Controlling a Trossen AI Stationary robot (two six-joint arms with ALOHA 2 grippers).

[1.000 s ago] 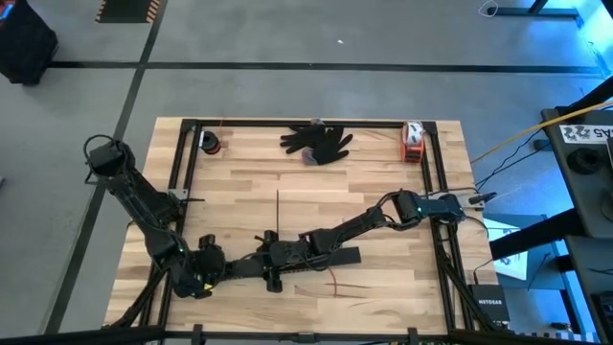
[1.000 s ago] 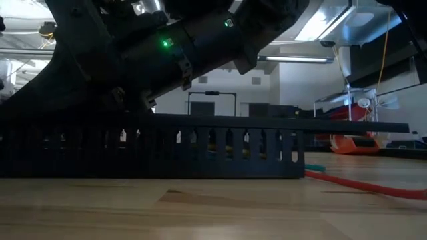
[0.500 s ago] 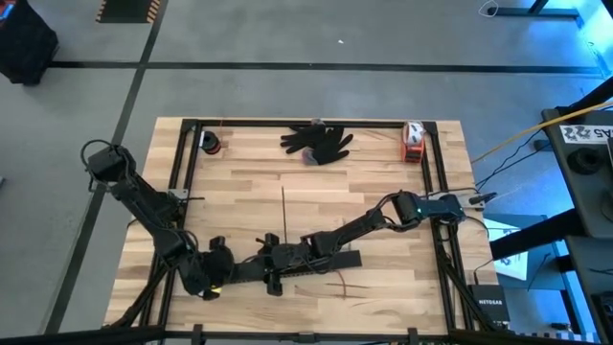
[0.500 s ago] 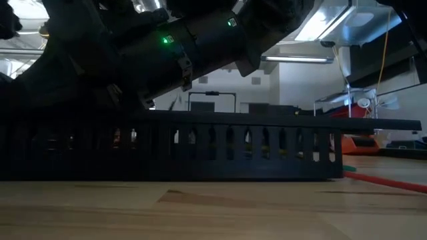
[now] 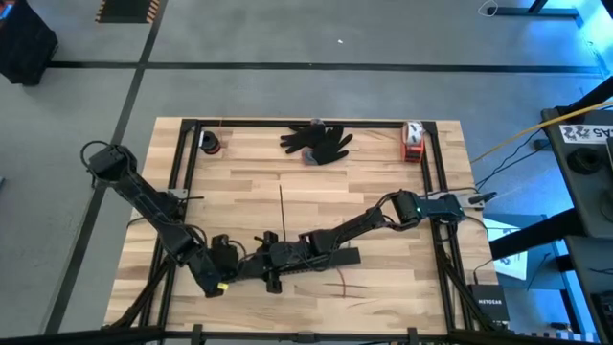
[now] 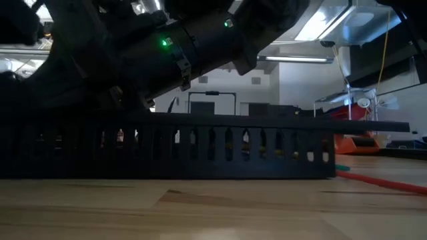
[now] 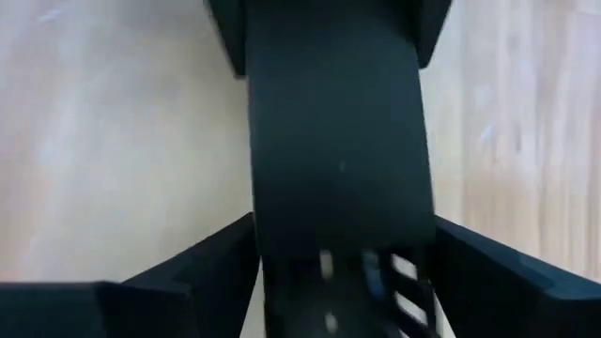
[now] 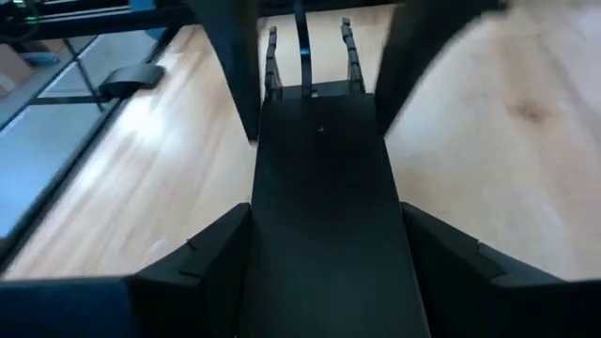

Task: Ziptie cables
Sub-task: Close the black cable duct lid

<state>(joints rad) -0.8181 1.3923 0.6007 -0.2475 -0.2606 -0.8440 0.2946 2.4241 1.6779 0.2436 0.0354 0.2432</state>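
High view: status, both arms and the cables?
Right gripper on slotted bar; left gripper at its end. Cables inside the bar, ziptie sticking up from it. Glove far back.

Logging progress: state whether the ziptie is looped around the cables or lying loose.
Looks looped around the cables. The ziptie sticks up from the slotted bar, with the cables running inside the bar.

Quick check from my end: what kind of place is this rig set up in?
Likely a robotics lab or workshop: a butcher-block table with a black frame stands on a bare concrete floor, ceiling strip lights show behind, and equipment with cables sits alongside.
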